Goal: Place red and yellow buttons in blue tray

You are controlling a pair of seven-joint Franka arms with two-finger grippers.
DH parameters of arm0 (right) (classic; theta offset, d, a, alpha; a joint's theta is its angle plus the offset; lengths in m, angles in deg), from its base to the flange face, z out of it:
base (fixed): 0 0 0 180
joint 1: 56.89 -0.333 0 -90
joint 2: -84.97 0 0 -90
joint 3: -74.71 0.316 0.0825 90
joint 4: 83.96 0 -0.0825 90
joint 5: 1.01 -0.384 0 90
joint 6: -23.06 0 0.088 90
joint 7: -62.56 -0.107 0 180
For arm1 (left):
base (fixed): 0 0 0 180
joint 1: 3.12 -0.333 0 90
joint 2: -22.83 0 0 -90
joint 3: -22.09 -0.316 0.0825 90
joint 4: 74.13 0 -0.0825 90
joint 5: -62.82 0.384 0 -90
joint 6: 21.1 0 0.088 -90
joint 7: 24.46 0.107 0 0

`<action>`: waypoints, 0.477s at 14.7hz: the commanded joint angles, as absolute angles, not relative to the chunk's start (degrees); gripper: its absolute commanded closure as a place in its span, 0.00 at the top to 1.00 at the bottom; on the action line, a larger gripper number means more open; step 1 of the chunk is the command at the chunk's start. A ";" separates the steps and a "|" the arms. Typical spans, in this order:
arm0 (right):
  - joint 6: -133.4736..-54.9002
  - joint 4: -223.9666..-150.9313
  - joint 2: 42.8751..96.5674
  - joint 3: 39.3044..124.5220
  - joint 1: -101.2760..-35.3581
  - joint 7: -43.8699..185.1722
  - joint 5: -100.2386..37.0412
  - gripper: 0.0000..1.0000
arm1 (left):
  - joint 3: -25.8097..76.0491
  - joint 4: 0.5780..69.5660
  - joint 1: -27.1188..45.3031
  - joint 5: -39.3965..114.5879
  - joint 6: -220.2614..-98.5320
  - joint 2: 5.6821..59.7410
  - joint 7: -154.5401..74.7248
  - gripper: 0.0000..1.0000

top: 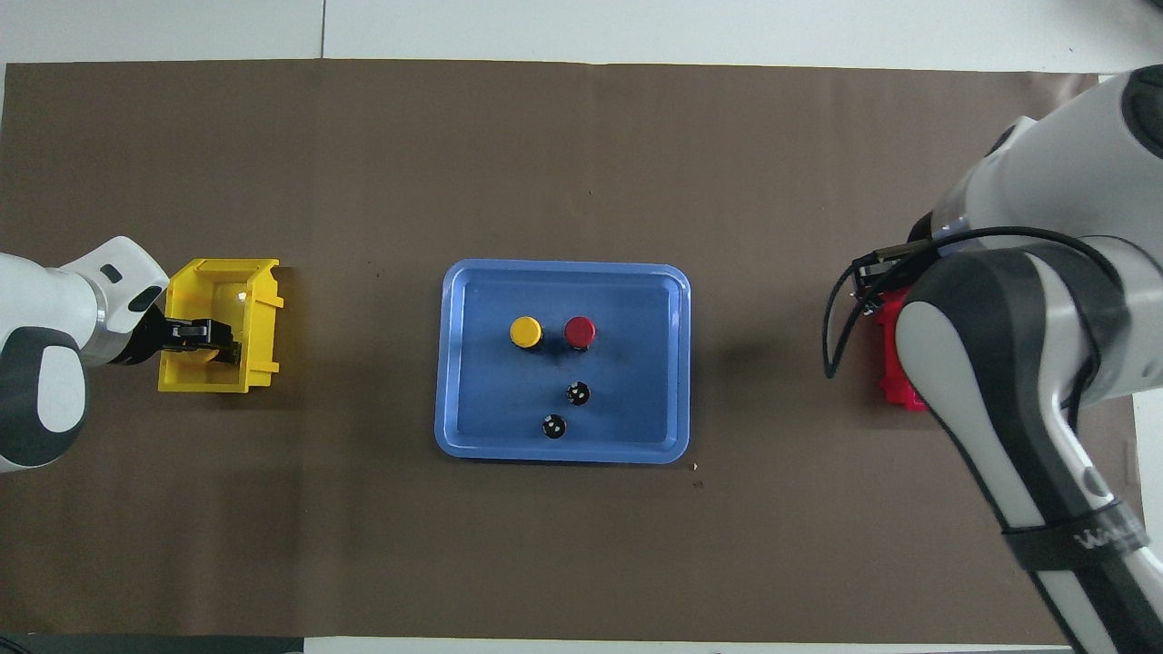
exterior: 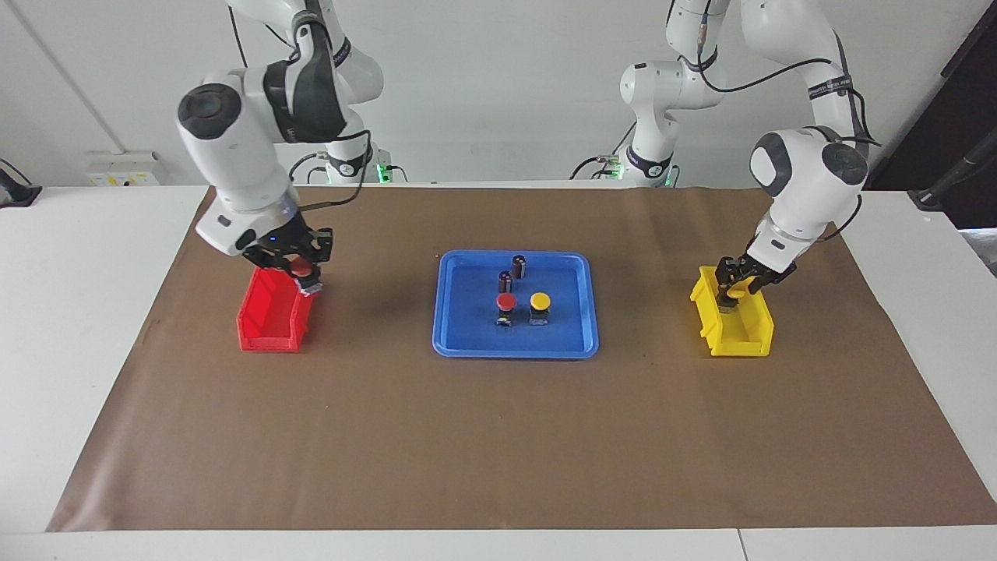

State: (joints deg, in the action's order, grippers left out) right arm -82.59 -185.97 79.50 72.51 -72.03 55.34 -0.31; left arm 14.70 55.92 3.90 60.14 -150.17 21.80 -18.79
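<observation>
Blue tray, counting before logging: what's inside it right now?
The blue tray holds a red button, a yellow button and two dark capless cylinders. Nothing covers it.

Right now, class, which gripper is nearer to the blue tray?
Right. The right gripper, shut on a red button, is over the red bin's tray-side edge. The left gripper is down in the yellow bin on a yellow button.
</observation>
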 commanded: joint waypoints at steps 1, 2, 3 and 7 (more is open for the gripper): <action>-91.86 -188.09 77.25 72.52 -79.02 42.57 -1.01 0.21 | 15.06 61.30 3.29 61.50 -156.34 20.19 -18.92 0.41; -96.34 -190.02 76.37 72.52 -81.22 39.65 -2.05 0.21 | 15.06 61.40 3.20 61.50 -156.45 20.10 -18.41 0.02; -99.34 -191.96 76.36 72.52 -82.37 37.89 -2.93 0.21 | 15.06 60.79 2.77 61.50 -156.28 20.36 -18.57 0.01; -103.59 -193.03 72.32 72.51 -87.65 34.35 -3.56 0.22 | 14.97 46.16 2.41 61.50 -139.91 21.86 -18.93 0.01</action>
